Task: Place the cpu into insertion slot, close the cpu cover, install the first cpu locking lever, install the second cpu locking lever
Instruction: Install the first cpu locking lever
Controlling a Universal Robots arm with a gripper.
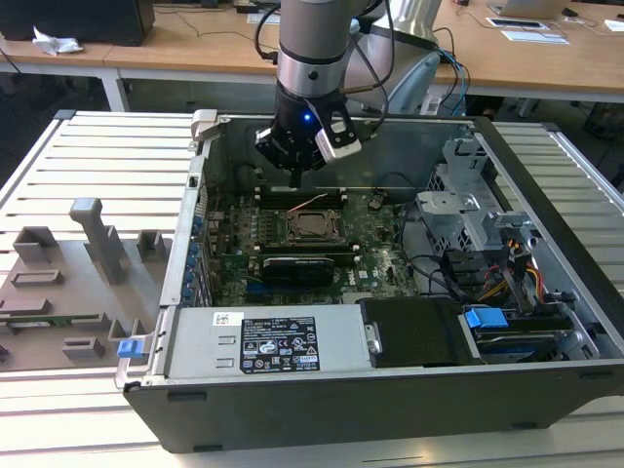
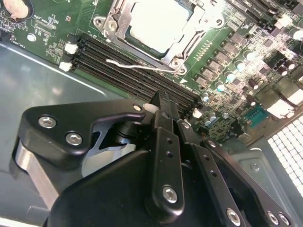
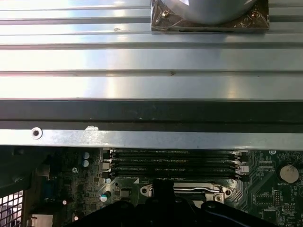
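Note:
The cpu [image 2: 158,23] lies with its pale silver top up in the insertion slot [image 1: 314,227] on the green motherboard. The cpu cover [image 2: 191,45], a silvery frame, lies flat around it. One thin wire locking lever [image 2: 135,66] sticks out free from the socket, across the memory slots. My gripper [image 2: 161,101] hangs just above those memory slots beside the socket, shut and holding nothing. In the exterior view the gripper [image 1: 295,180] is a short way behind the socket, inside the open computer case.
Black memory slots [image 3: 175,163] run between the socket and the case wall [image 3: 151,118]. A black expansion card [image 1: 297,265] lies in front of the socket, then the power supply [image 1: 263,341]. A drive cage [image 1: 458,210] and cables fill the exterior view's right. Grey fixtures [image 1: 68,273] stand outside.

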